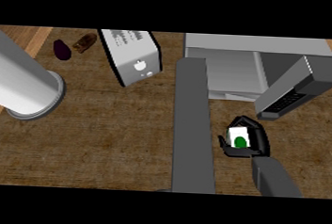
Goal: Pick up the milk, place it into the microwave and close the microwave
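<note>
Head view: the right hand [251,139] is curled round the milk [239,136], a small white carton with a green mark, holding it over the counter [105,130] just in front of the open microwave [226,64]. The microwave's door [295,86] stands open on the left, and the pale cavity lies beyond and to the left of the carton. The door's long grey slab [192,129] runs up the middle of the view toward the microwave's front; the left hand itself does not show, so I cannot tell how its fingers stand. To the left are a toaster [133,56], a large grey cylinder [24,84], and two small dark items [73,46] by the far edge, all well apart from the work. The pick-up looks done and the carrying step is in hand; whether the carton is fully clear of the counter cannot be told from above. The next move calls for taking the milk forward and to the left into the cavity, keeping clear of the door's edge, then releasing it upright before the door is swung shut.
</note>
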Robot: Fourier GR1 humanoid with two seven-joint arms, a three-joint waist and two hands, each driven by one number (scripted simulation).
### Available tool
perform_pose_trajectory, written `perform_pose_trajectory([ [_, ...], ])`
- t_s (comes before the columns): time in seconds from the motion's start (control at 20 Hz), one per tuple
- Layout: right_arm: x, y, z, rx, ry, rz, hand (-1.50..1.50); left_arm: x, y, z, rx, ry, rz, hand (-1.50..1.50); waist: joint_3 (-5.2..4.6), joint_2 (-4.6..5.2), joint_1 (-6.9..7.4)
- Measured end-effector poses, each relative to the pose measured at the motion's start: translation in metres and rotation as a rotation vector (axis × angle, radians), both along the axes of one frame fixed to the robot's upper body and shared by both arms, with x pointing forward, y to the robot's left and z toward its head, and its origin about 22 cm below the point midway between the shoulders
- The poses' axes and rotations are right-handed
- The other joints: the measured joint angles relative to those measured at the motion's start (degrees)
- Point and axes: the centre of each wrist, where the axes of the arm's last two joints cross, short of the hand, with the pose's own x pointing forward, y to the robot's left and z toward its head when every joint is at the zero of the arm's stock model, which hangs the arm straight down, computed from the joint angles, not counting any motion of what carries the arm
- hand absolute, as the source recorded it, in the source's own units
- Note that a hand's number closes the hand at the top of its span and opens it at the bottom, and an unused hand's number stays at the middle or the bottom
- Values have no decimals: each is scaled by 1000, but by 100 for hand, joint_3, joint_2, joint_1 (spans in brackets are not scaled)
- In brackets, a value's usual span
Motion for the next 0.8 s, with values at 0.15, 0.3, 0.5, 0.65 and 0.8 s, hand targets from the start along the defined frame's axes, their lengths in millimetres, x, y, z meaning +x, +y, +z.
perform_pose_trajectory([
  [0.15,17,3,12,-16,-27,-17,150,2,5,0,-1,13,0,-150,-3,0,-1],
  [0.3,35,-1,28,-27,-61,-33,150,4,5,3,7,13,3,-150,-3,2,2],
  [0.5,58,0,49,-62,-70,-40,150,7,8,4,9,11,-6,-150,-1,26,60],
  [0.65,78,-4,70,-87,-68,-57,150,11,8,5,12,16,-12,-150,0,40,87],
  [0.8,92,-4,87,-108,-65,-72,150,16,7,3,13,14,-17,-150,1,67,136],
])
